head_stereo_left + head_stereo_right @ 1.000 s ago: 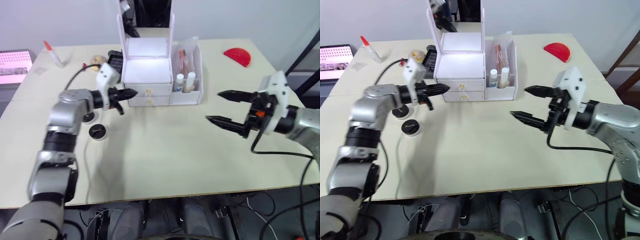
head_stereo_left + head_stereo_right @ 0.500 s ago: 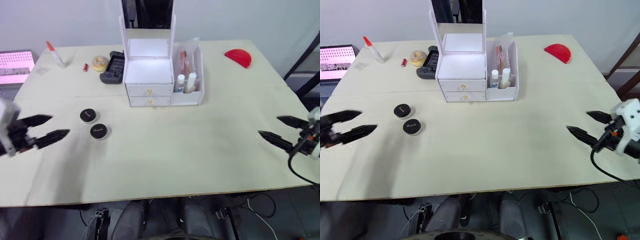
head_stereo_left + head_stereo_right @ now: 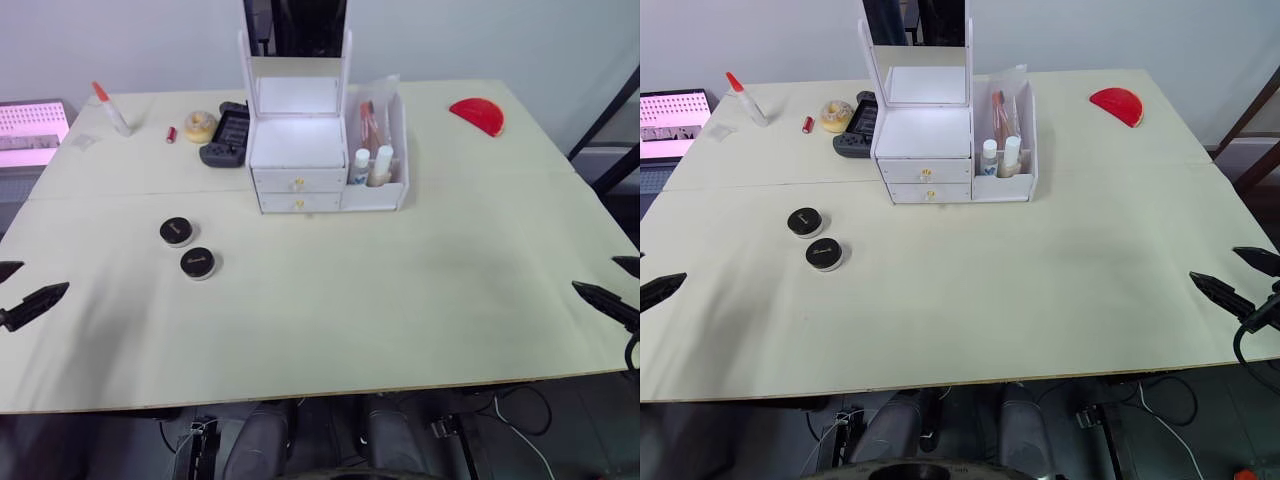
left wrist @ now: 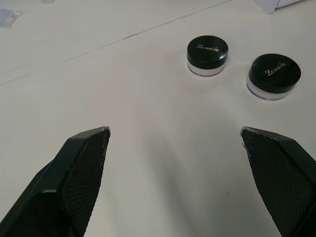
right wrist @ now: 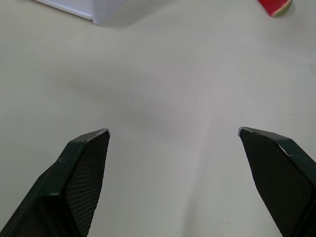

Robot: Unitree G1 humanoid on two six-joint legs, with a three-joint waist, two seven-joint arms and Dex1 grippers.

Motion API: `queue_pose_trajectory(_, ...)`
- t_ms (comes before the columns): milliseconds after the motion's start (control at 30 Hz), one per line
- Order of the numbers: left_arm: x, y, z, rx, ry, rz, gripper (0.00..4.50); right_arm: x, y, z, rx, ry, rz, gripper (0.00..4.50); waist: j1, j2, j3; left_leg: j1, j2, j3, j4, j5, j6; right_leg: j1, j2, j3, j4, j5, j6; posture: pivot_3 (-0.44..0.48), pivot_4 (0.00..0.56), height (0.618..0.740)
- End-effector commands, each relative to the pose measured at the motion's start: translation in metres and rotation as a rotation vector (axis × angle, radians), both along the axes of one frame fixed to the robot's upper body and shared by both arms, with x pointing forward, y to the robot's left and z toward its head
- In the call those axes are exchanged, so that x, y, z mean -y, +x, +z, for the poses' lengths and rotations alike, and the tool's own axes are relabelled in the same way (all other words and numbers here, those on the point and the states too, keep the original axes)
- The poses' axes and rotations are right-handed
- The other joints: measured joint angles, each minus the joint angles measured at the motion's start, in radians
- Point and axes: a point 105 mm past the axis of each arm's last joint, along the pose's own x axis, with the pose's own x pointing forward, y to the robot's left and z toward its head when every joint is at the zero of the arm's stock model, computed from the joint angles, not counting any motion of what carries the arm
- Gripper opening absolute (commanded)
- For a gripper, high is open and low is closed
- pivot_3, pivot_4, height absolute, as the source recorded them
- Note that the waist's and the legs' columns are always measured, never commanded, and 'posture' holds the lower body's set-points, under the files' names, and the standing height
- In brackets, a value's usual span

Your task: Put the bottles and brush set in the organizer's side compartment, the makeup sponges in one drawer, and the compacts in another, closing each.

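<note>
The white organizer [image 3: 296, 142] stands at the back centre of the table with its mirror upright and both gold-knobbed drawers pushed in. Its side bin holds the two white-capped bottles [image 3: 370, 166] and the brush set [image 3: 371, 115] in its clear pouch. Two black compacts [image 3: 177, 231] [image 3: 198, 263] lie on the table left of the organizer, also seen as compacts [image 4: 208, 51] [image 4: 274, 73] ahead of my left gripper [image 4: 175, 131]. That left gripper [image 3: 27, 284] is open and empty at the table's left edge. My right gripper [image 3: 603, 277] is open and empty at the right edge. The makeup sponges are out of view.
Behind and left of the organizer lie a dark grey game controller [image 3: 227, 134], a yellow roll [image 3: 200, 126], a small red item [image 3: 171, 133] and a red-tipped glue bottle [image 3: 109, 109]. A red half-round piece [image 3: 477, 114] sits at the back right. A pink-lit screen [image 3: 30, 131] stands off the left edge.
My left gripper, shut at the drawer fronts a second ago, has opened and drawn back to the left edge. The right gripper has withdrawn to the right edge, still open.
</note>
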Motion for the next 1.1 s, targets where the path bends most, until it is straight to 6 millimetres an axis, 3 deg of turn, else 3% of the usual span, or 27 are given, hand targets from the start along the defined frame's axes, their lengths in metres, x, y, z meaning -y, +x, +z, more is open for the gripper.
queue_pose_trajectory(33, 0.004, 0.004, 0.011, 0.036, 0.032, -0.019, 4.45, -0.002, -0.001, 0.005, 0.021, -0.017, 0.005, 4.5, 0.0, 0.0, 0.0, 0.0, 0.0, 0.0, 0.0, 0.0, 0.0, 0.0, 0.0, 0.0, 0.0, 0.0, 0.0, 0.0, 0.15, 0.738)
queue_pose_trajectory(533, 0.015, 0.014, 0.02, 0.059, 0.033, -0.041, 4.45, -0.018, 0.002, 0.007, 0.01, -0.027, 0.05, 4.5, -0.007, 0.001, 0.0, -0.001, -0.001, -0.001, -0.001, 0.0, 0.0, 0.001, -0.001, -0.001, 0.0, 0.0, 0.0, 0.0, 0.15, 0.738)
queue_pose_trajectory(633, 0.018, 0.014, 0.021, 0.061, 0.033, -0.043, 4.45, -0.018, 0.003, 0.011, 0.016, 0.002, 0.041, 4.5, -0.034, 0.005, 0.0, -0.002, -0.022, -0.028, 0.0, 0.004, 0.007, 0.015, -0.036, -0.043, 0.014, -0.016, 0.01, 0.0, 0.15, 0.738)
queue_pose_trajectory(767, 0.022, 0.015, 0.021, 0.059, 0.032, -0.046, 4.45, -0.02, 0.006, 0.013, 0.014, -0.007, 0.034, 4.5, -0.011, 0.008, 0.0, -0.002, -0.022, -0.029, 0.001, 0.003, 0.004, 0.013, -0.03, -0.04, 0.013, -0.02, 0.014, 0.0, 0.15, 0.738)
queue_pose_trajectory(933, 0.035, 0.017, 0.013, 0.064, 0.005, -0.05, 4.45, -0.041, 0.014, 0.024, 0.048, 0.008, 0.1, 4.5, 0.0, 0.01, 0.0, -0.002, -0.02, -0.026, -0.001, 0.003, 0.004, 0.012, -0.03, -0.039, 0.012, -0.017, 0.01, 0.0, 0.15, 0.738)
queue_pose_trajectory(1100, 0.077, 0.027, -0.006, 0.129, -0.111, -0.026, 4.45, -0.083, 0.026, 0.042, 0.089, 0.02, 0.233, 4.5, 0.0, 0.009, 0.0, -0.002, -0.02, -0.023, 0.0, 0.003, 0.004, 0.013, -0.031, -0.037, 0.009, -0.018, 0.013, 0.0, 0.15, 0.738)
